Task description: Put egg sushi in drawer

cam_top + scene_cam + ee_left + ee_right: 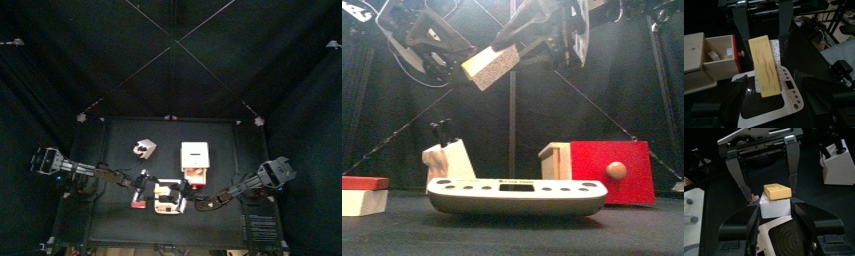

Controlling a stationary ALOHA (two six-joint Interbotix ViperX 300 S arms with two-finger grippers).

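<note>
The egg sushi point(489, 65), a yellow slab on a white rice block, hangs tilted in the air above the table's front. My right gripper point(775, 208) is shut on the egg sushi point(777, 190), its jaw tips pressed against the rice on both sides. Facing it, my left gripper point(771, 80) stands open around the near end of the egg sushi point(763, 65), with a gap on each side. The drawer point(197, 155), a cream cabinet, has its red front point(616, 172) with a round knob pulled out toward the table's front.
A white kitchen scale point(516, 197) lies under the grippers at the table's front. A pale knife block point(449, 160) stands behind it to the left. A small red-and-white piece point(362, 195) sits at the front left.
</note>
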